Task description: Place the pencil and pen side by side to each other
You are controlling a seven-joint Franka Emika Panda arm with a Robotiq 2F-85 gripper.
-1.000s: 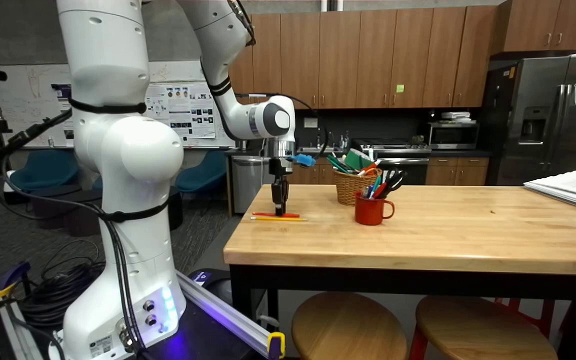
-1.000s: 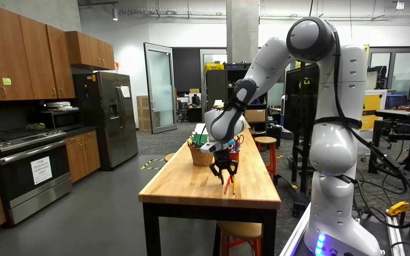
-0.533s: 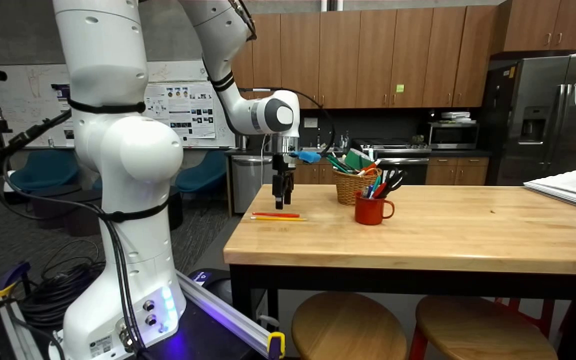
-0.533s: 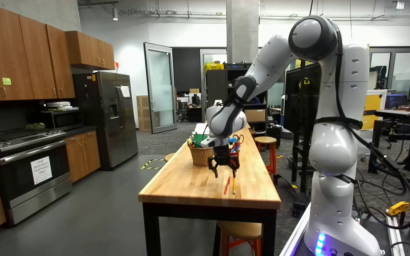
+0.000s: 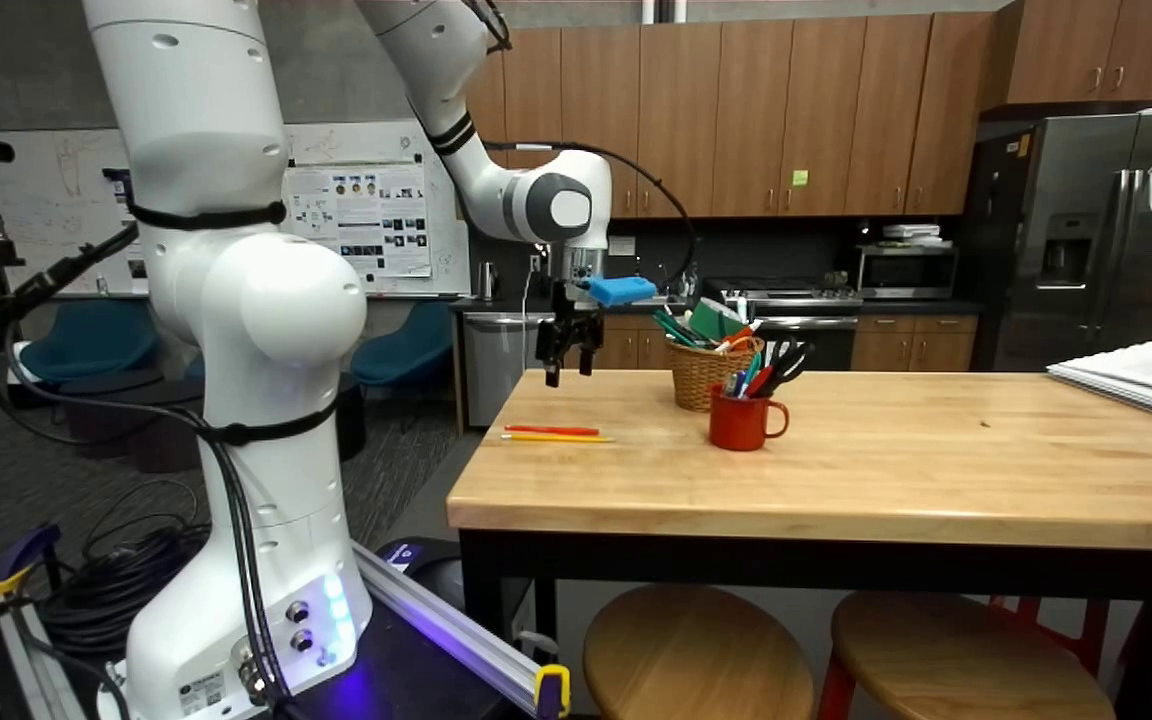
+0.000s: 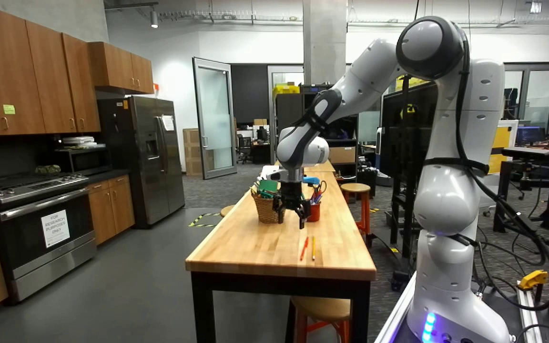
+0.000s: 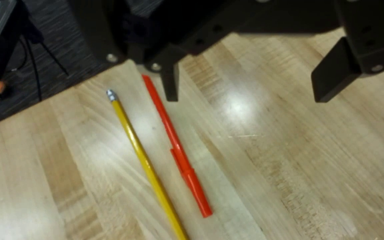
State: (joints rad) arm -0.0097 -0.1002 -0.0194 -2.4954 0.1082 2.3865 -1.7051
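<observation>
**Pen (image 7: 175,142) beside pencil (image 7: 145,163) on a pale wooden bench (image 7: 278,200)**

In the wrist view, the slender yellow pencil, glossy and with a silvery collar at its upper end, slants from the upper left to the bottom edge, cropped there. Just to its right, nearly parallel across a strip of grained wood, lies the smooth red pen, its clipped cap at the lower end. The dark, blocky fingers (image 7: 171,83) stand spread wide across the upper part of the frame; both exterior views show them above the bench. Right of centre in an exterior view, a woven basket (image 5: 701,380) and a glossy red mug (image 5: 739,424) stand near each other.
</observation>
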